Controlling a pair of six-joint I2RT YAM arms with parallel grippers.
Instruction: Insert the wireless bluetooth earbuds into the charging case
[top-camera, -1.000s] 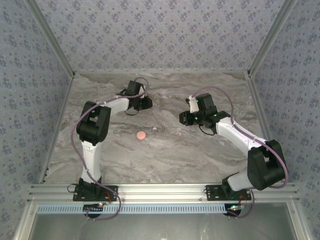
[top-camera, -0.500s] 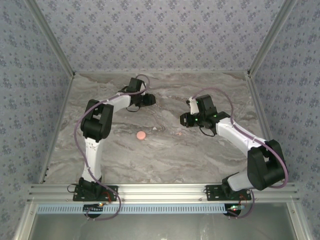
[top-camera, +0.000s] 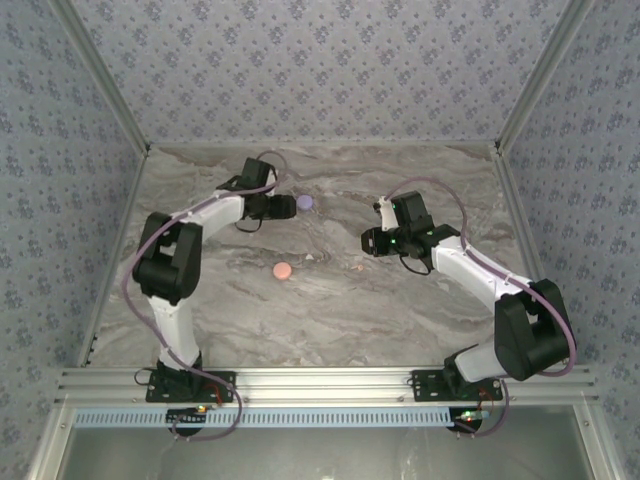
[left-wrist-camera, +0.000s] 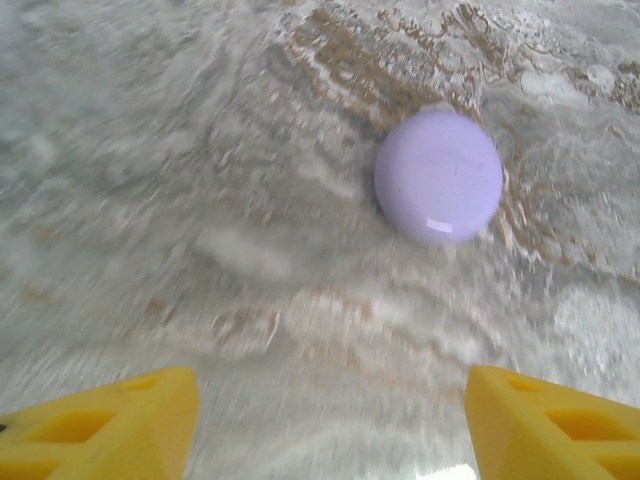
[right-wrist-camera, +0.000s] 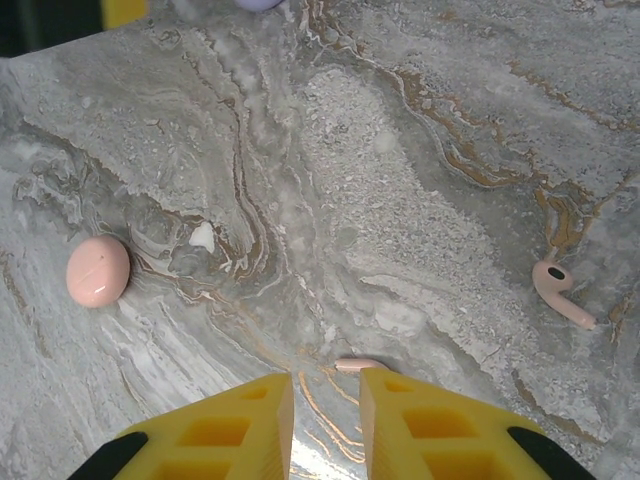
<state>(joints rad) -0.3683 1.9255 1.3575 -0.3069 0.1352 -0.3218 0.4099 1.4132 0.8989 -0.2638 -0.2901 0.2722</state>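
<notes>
From above, your left gripper (top-camera: 283, 207) sits just beside the lilac case (top-camera: 306, 202) at the far middle of the marble table (top-camera: 400, 320), not touching it. The left wrist camera settles what the overhead leaves vague. The yellow fingers (left-wrist-camera: 110, 425) are spread wide with nothing between them. The case lies closed (round and glossy) ahead and a little to the right.

Your right gripper (top-camera: 368, 240) hangs right of centre. In the right wrist view its fingers (right-wrist-camera: 230, 430) are nearly pressed together, with a slim, empty gap.

That view also turns the overhead's specks into shapes. One pink earbud (right-wrist-camera: 360, 365) lies flat just off the fingertips. A second pink earbud (right-wrist-camera: 562, 293) lies well to the right, stem pointing lower right. The pink case (right-wrist-camera: 98, 271) rests closed on the left, with a white fleck (right-wrist-camera: 202, 237) near it.
</notes>
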